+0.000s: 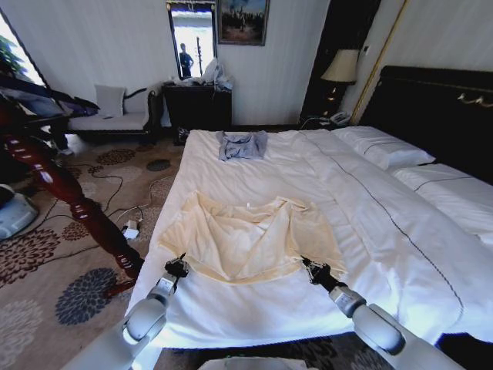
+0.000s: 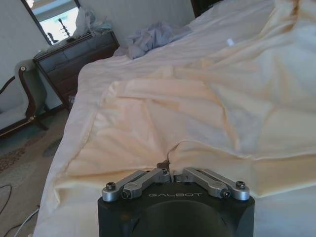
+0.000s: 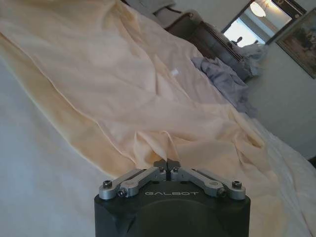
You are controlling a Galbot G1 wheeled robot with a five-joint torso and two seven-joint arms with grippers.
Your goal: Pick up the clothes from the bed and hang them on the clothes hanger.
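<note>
Shirt (image 1: 250, 235) spread flat and rumpled on the bed (image 1: 370, 231), toward its foot, cream cloth on white sheet, collar side away from the robot and near hem toward it. Pinched at that near hem in two places: left gripper (image 1: 179, 266) a little in from the left corner, right gripper (image 1: 311, 269) a little in from the right corner. Jaws of both drawn together, each on a small raised fold of the cloth, as seen close up from the left wrist (image 2: 169, 168) and the right wrist (image 3: 167, 163). Cloth between the two pinches lying slack on the sheet, not lifted.

Step in hand, by the look of it: the pick-up, grip made but lift not yet begun. Hanging not yet started.

Next move likely calls for: raising both arms together and evenly, so neither side slips from its thin pinch; keeping the grippers well apart so the shirt hangs open rather than bunched; clearing the sheet beneath, which could be caught in the same pinch, though that cannot be told here.

Further up the bed, a small blue-grey garment (image 1: 242, 144), well apart from the shirt and left alone. Off to the left, a reddish wooden post (image 1: 69, 200) slanting over the carpet (image 1: 46, 254).
</note>
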